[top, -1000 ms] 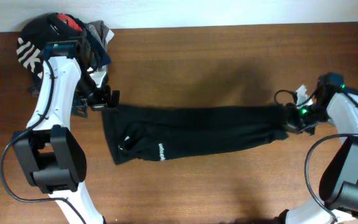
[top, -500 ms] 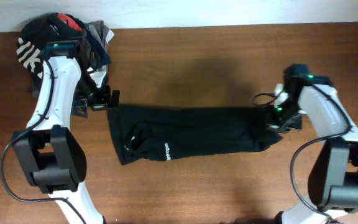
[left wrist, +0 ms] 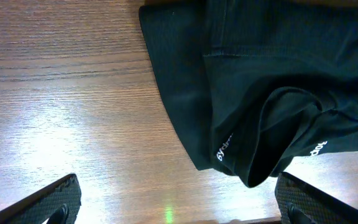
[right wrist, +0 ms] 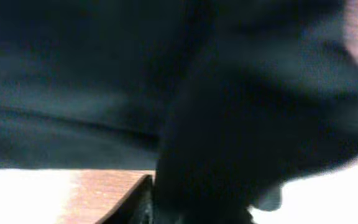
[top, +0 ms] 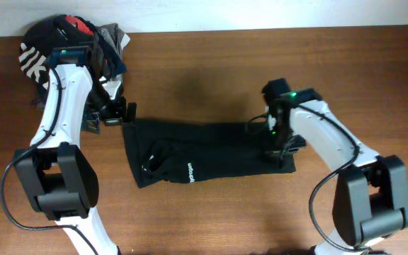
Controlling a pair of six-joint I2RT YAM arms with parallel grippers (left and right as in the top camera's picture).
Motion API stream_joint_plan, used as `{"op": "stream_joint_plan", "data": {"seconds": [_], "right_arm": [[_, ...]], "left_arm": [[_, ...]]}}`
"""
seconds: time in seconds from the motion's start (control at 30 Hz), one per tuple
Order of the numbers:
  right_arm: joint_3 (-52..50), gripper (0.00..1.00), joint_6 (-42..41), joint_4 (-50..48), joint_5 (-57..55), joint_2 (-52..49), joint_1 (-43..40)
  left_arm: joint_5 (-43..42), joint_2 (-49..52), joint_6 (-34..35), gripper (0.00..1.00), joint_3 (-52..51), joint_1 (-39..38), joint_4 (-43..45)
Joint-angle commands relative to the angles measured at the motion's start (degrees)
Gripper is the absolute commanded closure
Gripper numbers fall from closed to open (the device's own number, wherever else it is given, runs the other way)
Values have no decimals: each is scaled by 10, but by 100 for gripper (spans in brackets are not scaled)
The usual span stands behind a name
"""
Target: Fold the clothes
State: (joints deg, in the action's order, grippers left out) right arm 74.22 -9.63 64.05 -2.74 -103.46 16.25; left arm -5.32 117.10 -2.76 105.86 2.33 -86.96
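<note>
The right claw [top: 280,147] is moving above the 3 o'clock end of the long black stretchy leggings [top: 197,152]. Its own camera is filled with blurred dark cloth, so I cannot tell whether it is pinching the fabric or letting go. That end looks bunched and doubled over towards 9 o'clock, which suggests a first fold is under way. The left claw [top: 121,113] hangs spread wide and empty at the garment's 10 o'clock corner, both fingers [left wrist: 55,199] clear of the cloth. The leggings lie mid-counter on the brown wooden counter [top: 211,219], white lettering up. Smoothing and further folds appear to remain. A heap of other clothes [top: 62,35] sits at 10 o'clock.
</note>
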Motion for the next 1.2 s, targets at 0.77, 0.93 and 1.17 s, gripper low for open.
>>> {"op": "stream_joint_plan", "data": {"seconds": [0.77, 0.93, 1.17], "right_arm": [[27, 22, 12, 19, 191, 21, -225], [-70, 23, 9, -92, 309, 19, -254], [-153, 22, -29, -208, 351, 18, -257]], "left_arm": [[2, -14, 6, 1, -2, 3, 0], [2, -14, 6, 1, -2, 3, -1], [2, -14, 6, 1, -2, 3, -3]]}}
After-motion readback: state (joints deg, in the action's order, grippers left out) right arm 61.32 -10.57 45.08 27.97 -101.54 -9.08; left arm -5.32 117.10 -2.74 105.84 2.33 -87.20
